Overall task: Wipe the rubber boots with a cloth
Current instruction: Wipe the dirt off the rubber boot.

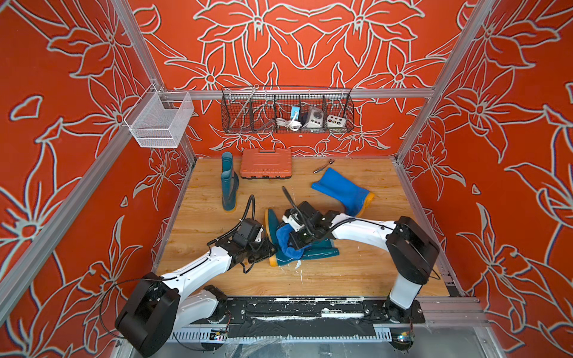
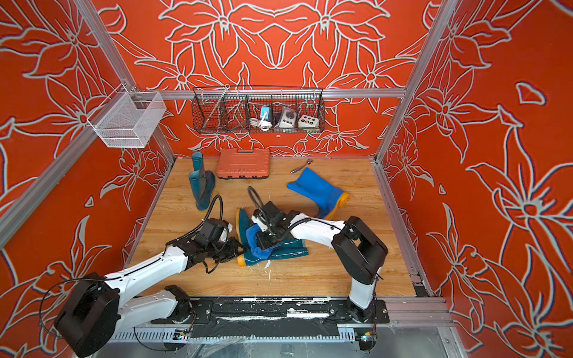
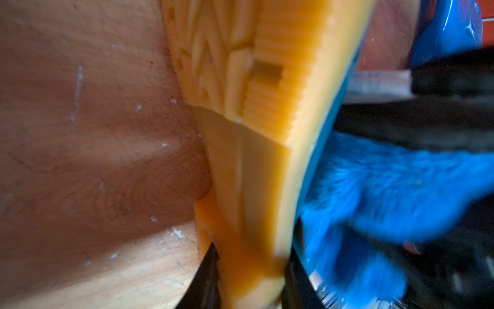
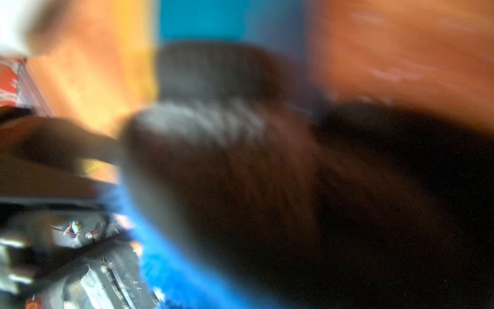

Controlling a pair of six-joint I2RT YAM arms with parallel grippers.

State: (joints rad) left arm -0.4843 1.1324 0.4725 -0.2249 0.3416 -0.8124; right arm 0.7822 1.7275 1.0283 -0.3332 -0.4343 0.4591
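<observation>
Teal boot (image 1: 324, 249) on side, shaft rightward

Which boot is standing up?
The teal boot beside the orange case stands upright; the other teal boot and the blue boot lie on their sides.

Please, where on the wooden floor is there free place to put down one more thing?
Widest bare floor: in front, between the lying teal boot and the right arm. A smaller patch lies between the orange case and the bright blue boot. Crowded: the middle, where the left gripper clamps that teal boot and the right gripper holds the cloth.
</observation>
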